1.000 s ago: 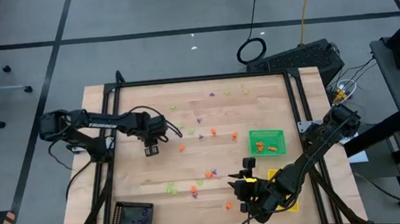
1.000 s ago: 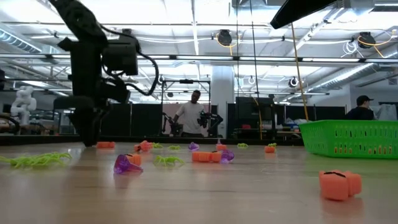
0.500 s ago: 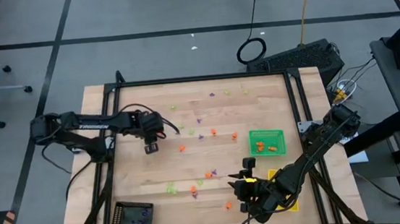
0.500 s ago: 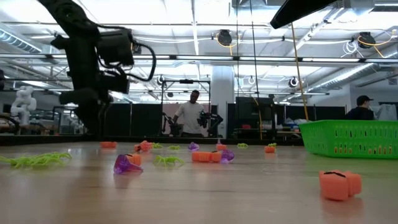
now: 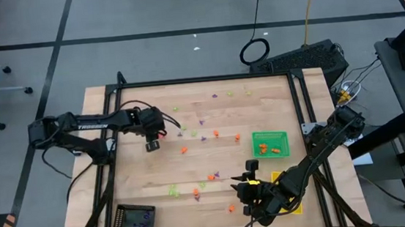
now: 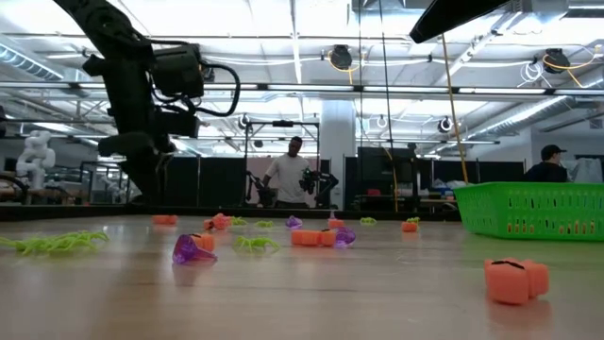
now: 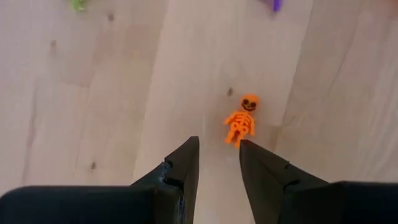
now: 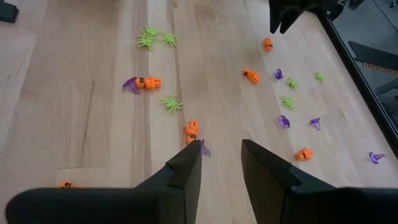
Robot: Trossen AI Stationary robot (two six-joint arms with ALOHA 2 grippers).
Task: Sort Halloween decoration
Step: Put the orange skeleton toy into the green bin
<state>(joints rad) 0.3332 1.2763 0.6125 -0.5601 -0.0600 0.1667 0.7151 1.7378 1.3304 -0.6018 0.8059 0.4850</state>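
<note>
The Halloween decoration lies scattered on the wooden table: small orange [image 5: 184, 149], purple [image 5: 202, 121] and lime green [image 5: 173, 192] trinkets. My left gripper [image 5: 150, 144] hangs open at the table's left-middle, pointing steeply down. In its wrist view, an orange skeleton [image 7: 241, 121] lies flat on the wood just beyond the fingertips, with nothing between the fingers [image 7: 186, 158]. My right gripper [image 5: 246, 179] waits open and holds nothing, above the near right part of the table; its wrist view [image 8: 221, 146] looks over many trinkets.
A green tray [image 5: 270, 143] holding a few orange trinkets stands at the right. A black tray [image 5: 136, 219] sits at the near left. A yellow tray [image 5: 276, 175] is mostly hidden under my right arm. People stand in the room beyond the table [image 6: 293, 175].
My left gripper has risen a little off the table and shifted slightly toward the far edge, tipping somewhat as it went. Its fingers keep the same gap. My right arm has kept still.
</note>
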